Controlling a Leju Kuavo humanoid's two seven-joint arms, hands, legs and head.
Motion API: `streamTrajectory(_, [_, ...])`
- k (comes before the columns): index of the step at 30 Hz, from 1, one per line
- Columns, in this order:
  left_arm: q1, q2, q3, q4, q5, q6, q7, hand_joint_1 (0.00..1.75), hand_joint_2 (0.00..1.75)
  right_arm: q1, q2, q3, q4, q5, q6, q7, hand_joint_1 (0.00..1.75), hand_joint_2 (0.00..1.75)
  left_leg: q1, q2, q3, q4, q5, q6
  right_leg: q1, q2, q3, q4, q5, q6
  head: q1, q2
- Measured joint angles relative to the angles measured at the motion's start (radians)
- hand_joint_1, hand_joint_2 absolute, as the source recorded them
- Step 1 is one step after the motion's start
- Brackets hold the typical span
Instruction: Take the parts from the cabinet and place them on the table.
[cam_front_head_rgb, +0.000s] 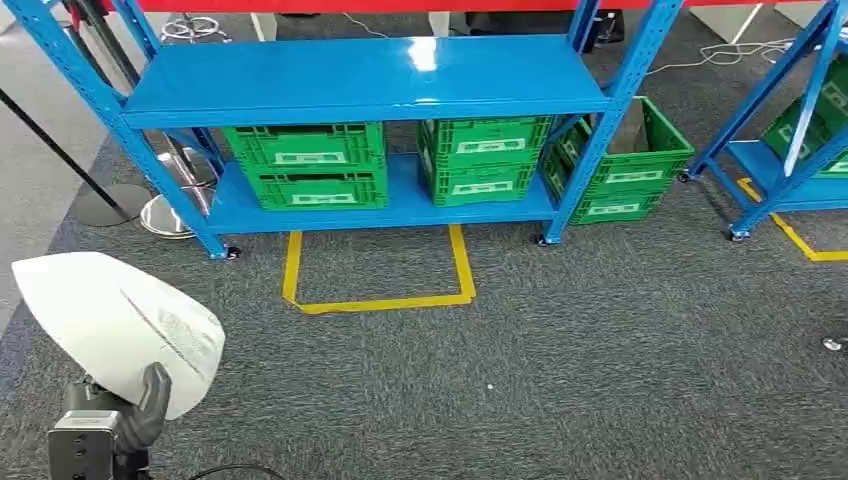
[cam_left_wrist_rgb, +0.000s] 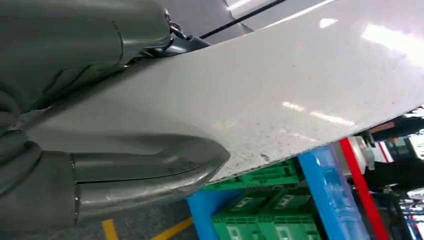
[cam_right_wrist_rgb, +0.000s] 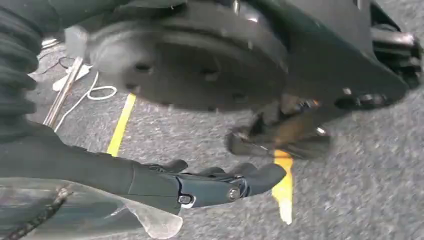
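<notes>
Large white, smooth fan-shaped plastic part (cam_front_head_rgb: 110, 320) w/ a printed label: held at lower left of head view, over grey carpet floor (cam_front_head_rgb: 560, 370), well apart from the rack. Left hand (cam_front_head_rgb: 135, 415) grips its lower edge; grey thumb lies over the part's face, other fingers hidden behind it. Left wrist view: same part (cam_left_wrist_rgb: 280, 95) runs across the view, thumb (cam_left_wrist_rgb: 145, 170) pressed on its speckled white face. Right hand (cam_right_wrist_rgb: 200, 182) hangs low over carpet; dark fingers (cam_right_wrist_rgb: 250, 177) lie out near-straight, close together, holding nothing; a clear curved piece by the hand, what it is cannot be told. Beyond the part: blue metal shelf rack (cam_front_head_rgb: 370, 80) on castors, bare top shelf; lower shelf carries two stacks of green slotted plastic crates (cam_front_head_rgb: 310, 165), (cam_front_head_rgb: 480, 160); a third stack (cam_front_head_rgb: 625, 170) stands on the floor at the rack's right end. Yellow tape outline (cam_front_head_rgb: 380, 285) on carpet in front of rack. Second blue rack w/ green crates (cam_front_head_rgb: 800, 130) at far right.
</notes>
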Motion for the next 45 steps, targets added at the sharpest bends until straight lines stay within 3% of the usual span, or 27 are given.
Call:
streamTrajectory(2, [0.0,0.001,-0.002,-0.002,-0.013,0.019,0.0,1.75,1.75,0.0,-0.003,0.0,0.0,0.005,0.0,-0.002,0.0,1.75,0.0,0.0,-0.032,0.014,0.014,-0.005,0.0,0.0,0.094,-0.116,0.071,-0.004,0.0,0.0])
streamTrajectory(4, [-0.001,0.003,-0.009,-0.008,-0.02,0.033,0.0,1.75,1.75,-0.004,-0.008,0.0,-0.002,0.008,0.0,-0.005,0.0,1.75,-0.006,-0.001,-0.052,0.036,0.024,-0.015,0.003,0.001,0.219,-0.296,0.031,-0.009,0.002,0.0])
streamTrajectory(5, [-0.001,0.006,-0.014,-0.011,-0.026,0.038,0.0,1.75,1.75,-0.006,-0.008,0.0,-0.002,0.01,0.0,-0.005,0.0,1.75,-0.006,0.0,-0.056,0.038,0.034,-0.02,0.003,0.003,0.226,-0.324,0.011,-0.015,0.002,0.0])
streamTrajectory(7, [-0.003,0.009,-0.019,-0.011,-0.031,0.044,0.0,1.75,1.75,-0.007,-0.008,0.0,-0.002,0.011,0.0,-0.004,0.0,1.75,-0.004,0.0,-0.065,0.039,0.05,-0.029,0.005,0.004,0.209,-0.323,0.012,-0.022,0.002,0.0])
streamTrajectory(8, [-0.001,0.011,-0.021,-0.011,-0.033,0.045,0.0,1.75,1.75,-0.004,-0.008,0.0,-0.001,0.011,0.0,-0.004,0.0,1.75,-0.006,-0.002,-0.07,0.041,0.05,-0.033,-0.001,0.0,0.202,-0.327,0.021,-0.036,0.002,0.0])
streamTrajectory(10, [0.001,0.016,-0.026,-0.011,-0.034,0.046,0.0,1.75,1.75,-0.004,-0.008,0.0,-0.001,0.012,-0.001,-0.003,0.0,1.75,-0.001,-0.005,-0.088,0.104,-0.041,-0.046,-0.002,-0.005,0.188,-0.326,0.034,-0.056,-0.002,0.0])
streamTrajectory(12, [0.001,0.017,-0.028,-0.011,-0.034,0.046,0.0,1.75,1.75,-0.004,-0.008,0.0,-0.001,0.012,-0.001,-0.003,0.0,1.75,0.003,-0.005,-0.126,0.259,-0.141,-0.054,0.001,-0.007,0.17,-0.324,0.05,-0.061,-0.003,0.0])
streamTrajectory(13, [0.001,0.019,-0.028,-0.011,-0.034,0.046,0.0,1.75,1.75,-0.004,-0.008,0.0,-0.001,0.012,-0.001,-0.003,0.0,1.75,0.004,-0.005,-0.138,0.323,-0.163,-0.055,0.002,-0.008,0.164,-0.321,0.056,-0.061,-0.003,0.0])
streamTrajectory(15, [0.001,0.022,-0.029,-0.011,-0.034,0.046,0.0,1.75,1.75,-0.003,-0.008,0.0,-0.001,0.012,-0.001,-0.003,0.0,1.75,0.004,-0.005,-0.106,0.324,-0.126,-0.052,0.004,-0.008,0.146,-0.309,0.068,-0.059,-0.003,0.0])
streamTrajectory(17, [0.001,0.022,-0.03,-0.011,-0.034,0.046,0.0,1.75,1.75,-0.003,-0.008,0.0,-0.001,0.012,-0.001,-0.003,0.0,1.75,0.003,-0.006,-0.003,0.16,-0.059,-0.04,0.007,-0.006,0.132,-0.298,0.071,-0.056,-0.003,0.0])
streamTrajectory(18, [0.001,0.023,-0.03,-0.013,-0.034,0.046,0.0,1.75,1.75,-0.003,-0.008,0.0,-0.001,0.012,-0.001,-0.003,0.0,1.75,-0.001,-0.008,0.045,0.072,-0.049,-0.029,0.007,-0.007,0.127,-0.295,0.071,-0.056,-0.002,0.0])
streamTrajectory(19, [0.0,0.024,-0.031,-0.013,-0.034,0.046,0.0,1.75,1.75,-0.005,-0.008,0.0,0.0,0.013,-0.001,-0.003,0.0,1.75,-0.003,-0.008,0.062,0.048,-0.062,-0.023,0.011,-0.008,0.118,-0.291,0.075,-0.05,-0.001,0.0])
streamTrajectory(23, [0.0,0.025,-0.032,-0.017,-0.035,0.047,0.0,1.75,1.75,-0.005,-0.008,0.0,0.0,0.019,0.003,-0.003,0.0,1.75,-0.004,-0.008,0.056,0.008,-0.05,-0.011,0.009,-0.008,0.106,-0.295,0.095,-0.023,-0.002,0.0])
streamTrajectory(25, [-0.002,0.026,-0.037,-0.017,-0.036,0.05,0.0,1.75,1.75,-0.005,-0.01,0.0,0.0,0.019,0.007,-0.004,0.0,1.75,0.002,-0.005,0.055,-0.006,-0.038,-0.001,0.007,0.0,0.072,-0.24,0.039,-0.015,0.004,0.0])
streamTrajectory(27, [-0.002,0.026,-0.044,-0.017,-0.035,0.055,-0.003,1.75,1.75,-0.007,-0.01,0.0,0.0,0.02,0.014,-0.006,0.0,1.75,0.001,-0.009,0.042,-0.003,-0.03,0.002,0.003,0.001,0.007,-0.082,-0.038,-0.007,0.005,0.0])
streamTrajectory(29, [-0.003,0.027,-0.05,-0.017,-0.035,0.062,-0.006,1.75,1.75,-0.005,-0.01,0.0,0.0,0.019,0.016,-0.009,0.0,1.75,0.0,-0.018,0.031,0.002,-0.025,0.001,0.002,0.001,-0.032,0.016,-0.063,0.0,0.005,0.0])
streamTrajectory(30, [-0.003,0.027,-0.053,-0.017,-0.035,0.064,-0.008,1.75,1.75,-0.004,-0.01,0.0,0.0,0.02,0.016,-0.01,0.0,1.75,0.0,-0.024,0.027,0.005,-0.023,0.0,0.002,0.001,-0.018,-0.004,-0.042,0.0,0.005,0.0])
streamTrajectory(32, [-0.003,0.027,-0.059,-0.017,-0.028,0.063,-0.015,1.75,1.75,-0.004,-0.011,0.0,0.0,0.02,0.012,-0.01,0.0,1.75,0.001,-0.044,0.022,0.015,-0.022,-0.002,0.0,0.013,0.076,-0.175,0.05,-0.004,0.005,0.0])
streamTrajectory(33, [-0.004,0.028,-0.061,-0.017,-0.025,0.061,-0.018,1.75,1.75,-0.004,-0.012,0.0,0.0,0.016,0.011,-0.012,0.0,1.75,0.001,-0.051,0.02,0.021,-0.023,-0.003,-0.003,0.043,0.121,-0.263,0.079,-0.008,0.005,0.0])
streamTrajectory(34, [-0.004,0.028,-0.063,-0.016,-0.023,0.061,-0.02,1.75,1.75,-0.005,-0.013,-0.001,0.0,0.014,0.01,-0.014,0.0,1.75,-0.002,-0.058,0.013,0.023,-0.02,-0.01,-0.008,0.099,0.133,-0.282,0.057,-0.011,0.005,0.0])
streamTrajectory(38, [0.015,0.028,-0.065,-0.016,0.013,0.092,-0.025,1.75,1.75,0.011,-0.011,-0.003,0.0,0.013,0.025,-0.088,0.0,1.75,0.003,-0.102,-0.012,0.03,0.0,-0.039,-0.004,0.064,0.137,-0.294,0.065,-0.029,0.004,0.0])
streamTrajectory(39, [0.023,0.031,-0.064,-0.016,0.022,0.095,-0.029,1.75,1.75,0.018,-0.006,-0.003,-0.001,0.01,0.027,-0.099,0.0,1.75,0.004,-0.096,-0.018,0.037,-0.011,-0.041,-0.013,0.045,0.139,-0.304,0.072,-0.041,0.005,0.0])
streamTrajectory(40, [0.027,0.032,-0.064,-0.017,0.024,0.1,-0.031,1.75,1.75,0.023,-0.006,-0.004,-0.003,0.008,0.03,-0.102,0.0,1.75,0.0,-0.055,-0.03,0.064,-0.039,-0.048,-0.012,0.033,0.137,-0.305,0.074,-0.045,0.002,0.0])
streamTrajectory(41, [0.026,0.033,-0.064,-0.017,0.025,0.102,-0.031,1.75,1.75,0.029,-0.003,-0.004,-0.011,0.006,0.042,-0.096,0.0,1.75,0.002,-0.035,-0.055,0.124,-0.079,-0.054,-0.011,0.017,0.135,-0.305,0.075,-0.049,-0.008,0.0])
streamTrajectory(43, [0.029,0.035,-0.064,-0.016,0.026,0.102,-0.03,1.75,1.75,0.044,0.005,-0.005,-0.032,0.004,0.057,-0.083,0.0,1.75,0.007,-0.022,-0.12,0.287,-0.154,-0.063,-0.01,-0.015,0.13,-0.304,0.075,-0.049,-0.007,0.0])
streamTrajectory(44, [0.031,0.035,-0.064,-0.016,0.027,0.102,-0.03,1.75,1.75,0.05,0.005,-0.006,-0.041,0.002,0.062,-0.076,0.0,1.75,0.009,-0.02,-0.137,0.337,-0.168,-0.066,-0.01,-0.031,0.127,-0.303,0.076,-0.049,-0.008,0.0])
streamTrajectory(45, [0.035,0.035,-0.064,-0.016,0.027,0.102,-0.03,1.75,1.75,0.053,0.007,-0.006,-0.046,0.002,0.066,-0.074,0.0,1.75,0.011,-0.018,-0.129,0.332,-0.156,-0.067,-0.01,-0.044,0.125,-0.302,0.076,-0.049,-0.008,0.0])
